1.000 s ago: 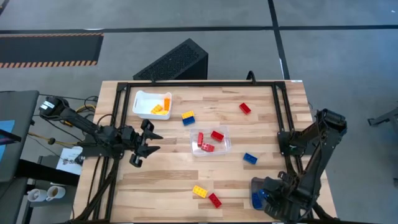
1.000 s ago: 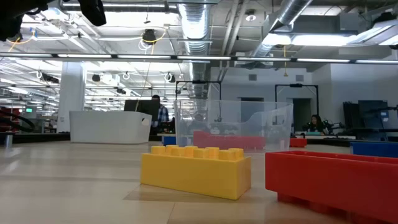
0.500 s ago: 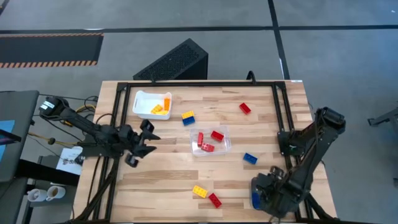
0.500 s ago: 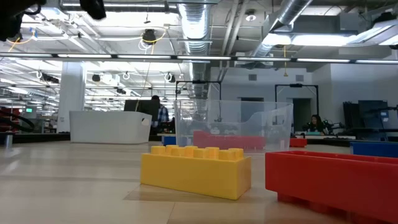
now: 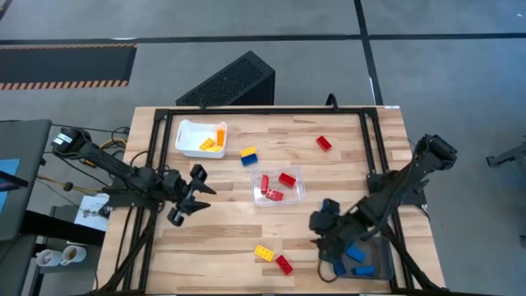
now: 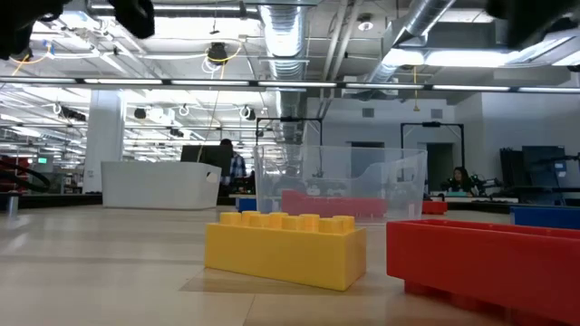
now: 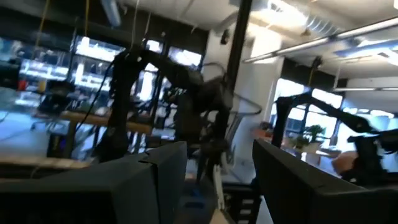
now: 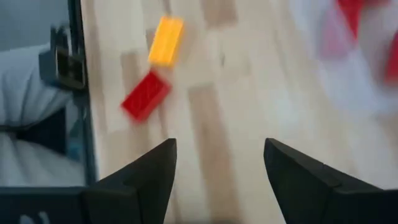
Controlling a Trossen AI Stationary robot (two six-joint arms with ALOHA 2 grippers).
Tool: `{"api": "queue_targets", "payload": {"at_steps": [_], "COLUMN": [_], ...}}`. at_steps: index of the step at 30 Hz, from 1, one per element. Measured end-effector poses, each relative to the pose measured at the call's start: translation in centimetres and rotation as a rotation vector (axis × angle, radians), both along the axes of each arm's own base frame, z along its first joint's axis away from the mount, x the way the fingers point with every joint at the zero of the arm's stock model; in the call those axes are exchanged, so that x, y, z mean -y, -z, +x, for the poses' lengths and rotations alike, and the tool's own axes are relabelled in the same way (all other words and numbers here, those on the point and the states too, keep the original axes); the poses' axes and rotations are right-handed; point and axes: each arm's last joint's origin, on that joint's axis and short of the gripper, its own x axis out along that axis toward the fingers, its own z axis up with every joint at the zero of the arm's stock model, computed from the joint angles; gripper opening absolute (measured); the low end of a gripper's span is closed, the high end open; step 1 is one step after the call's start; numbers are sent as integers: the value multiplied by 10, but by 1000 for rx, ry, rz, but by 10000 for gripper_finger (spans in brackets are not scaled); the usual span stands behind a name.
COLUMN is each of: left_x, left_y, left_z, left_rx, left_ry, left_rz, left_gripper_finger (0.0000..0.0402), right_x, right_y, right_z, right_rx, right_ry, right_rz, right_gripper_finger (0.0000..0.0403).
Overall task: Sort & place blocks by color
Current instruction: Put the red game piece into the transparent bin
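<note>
Blocks lie scattered on the wooden table (image 5: 222,226): a yellow block (image 5: 264,252) and a red block (image 5: 283,264) near the front edge, a blue block (image 5: 330,209), a red block (image 5: 324,143) and a yellow-and-blue pair (image 5: 248,154). Red blocks lie in a clear tray (image 5: 296,193), yellow ones in a white tray (image 5: 187,136), blue ones (image 5: 355,252) in a tray at the near right corner. My right gripper (image 5: 322,224) hovers open and empty, right of the yellow and red blocks (image 8: 166,40). At the table's left edge my left gripper (image 5: 196,194) is open with nothing in it.
A black metal frame (image 5: 263,110) runs round the table. A black slatted box (image 5: 230,82) stands behind the far edge. Bare wood lies between the left gripper and the clear tray. In the low view the yellow block (image 6: 285,249) and red block (image 6: 489,267) stand close in front.
My right gripper has swung away from the tray at the near right corner toward the table's left and a little farther in, rising and rolling as it went. Blue blocks in that tray now show uncovered. My left gripper has turned slightly in place.
</note>
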Motion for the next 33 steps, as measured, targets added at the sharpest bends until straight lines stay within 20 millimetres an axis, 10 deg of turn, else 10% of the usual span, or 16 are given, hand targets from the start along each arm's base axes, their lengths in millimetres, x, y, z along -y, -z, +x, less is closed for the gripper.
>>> {"api": "queue_targets", "payload": {"at_steps": [16, 33], "left_x": [12, -24], "left_y": [1, 1], "left_z": [34, 48], "left_rx": [-235, -309], "left_ry": [-100, -213], "left_rz": [199, 87], "left_gripper_finger": [173, 173], "right_x": [79, 158], "right_y": [-8, -8], "right_z": [55, 73], "right_rx": [144, 97], "right_ry": [-95, -116], "right_rz": [-296, -363], "right_gripper_finger": [260, 260]}}
